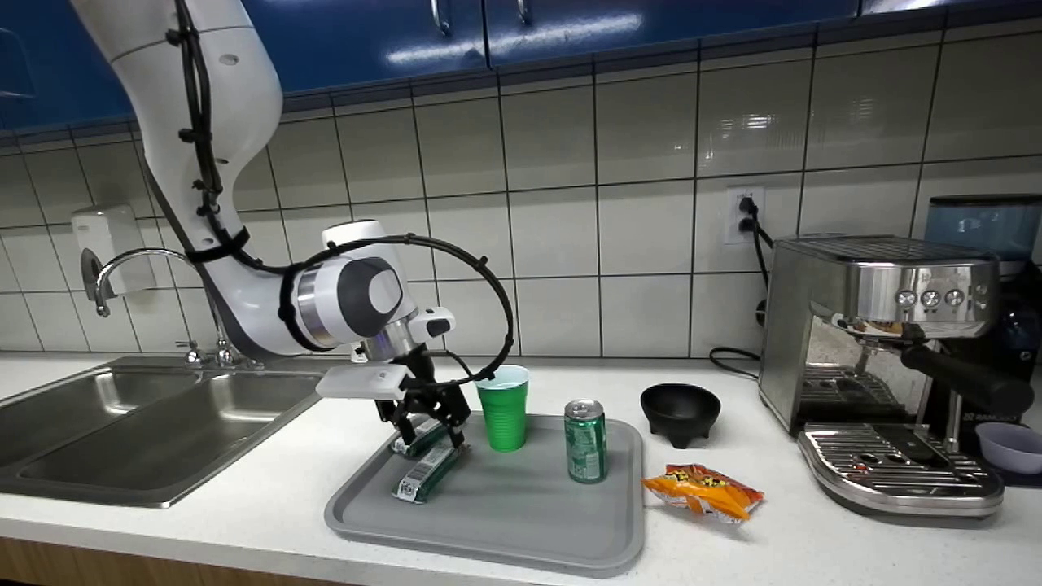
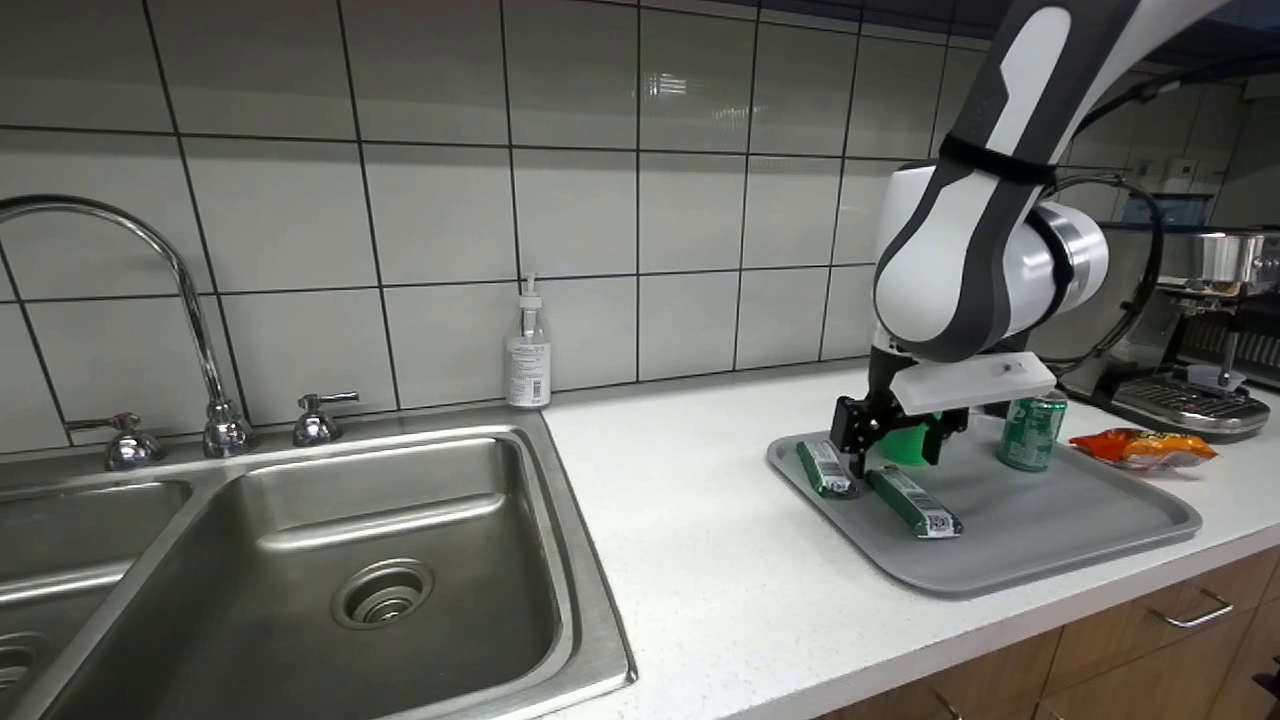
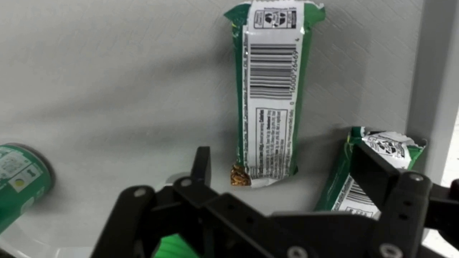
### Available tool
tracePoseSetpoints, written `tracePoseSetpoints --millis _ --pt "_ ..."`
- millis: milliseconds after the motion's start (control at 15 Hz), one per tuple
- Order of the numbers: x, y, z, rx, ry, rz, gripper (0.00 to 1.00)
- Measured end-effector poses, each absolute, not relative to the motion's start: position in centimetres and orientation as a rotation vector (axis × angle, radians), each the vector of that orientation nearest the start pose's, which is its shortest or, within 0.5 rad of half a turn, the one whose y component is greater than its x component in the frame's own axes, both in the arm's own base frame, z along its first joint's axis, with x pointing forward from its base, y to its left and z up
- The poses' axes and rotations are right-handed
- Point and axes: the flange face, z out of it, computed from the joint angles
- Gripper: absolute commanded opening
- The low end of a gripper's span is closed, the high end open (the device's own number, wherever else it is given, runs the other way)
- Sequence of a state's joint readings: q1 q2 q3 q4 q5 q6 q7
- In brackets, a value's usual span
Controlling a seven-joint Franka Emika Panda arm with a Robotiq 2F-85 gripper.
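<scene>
My gripper stands open low over the grey tray, with nothing clasped between its fingers. In the wrist view, a green-wrapped bar has its near end between the fingertips; brown contents show at a torn corner. A second green bar lies partly hidden behind the right finger; whether they touch I cannot tell. Both exterior views show the black gripper above the two bars. A green cup is close beside it, and a green can is upright farther along the tray.
Outside the tray are a black bowl and an orange snack bag. An espresso machine occupies one end of the counter. The steel sink, its faucet and a pump bottle are at the opposite end.
</scene>
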State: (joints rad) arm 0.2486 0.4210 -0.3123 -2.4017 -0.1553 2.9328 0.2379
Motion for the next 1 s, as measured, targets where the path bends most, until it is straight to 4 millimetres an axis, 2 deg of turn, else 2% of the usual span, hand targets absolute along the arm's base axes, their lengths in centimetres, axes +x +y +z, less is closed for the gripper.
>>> tracePoseSetpoints --millis 733,1000 --pt "51.6 1.0 20.0 -3.229 0.159 -0.418 1.0" --pt "51.4 1.7 20.4 -3.226 0.167 -0.434 1.0"
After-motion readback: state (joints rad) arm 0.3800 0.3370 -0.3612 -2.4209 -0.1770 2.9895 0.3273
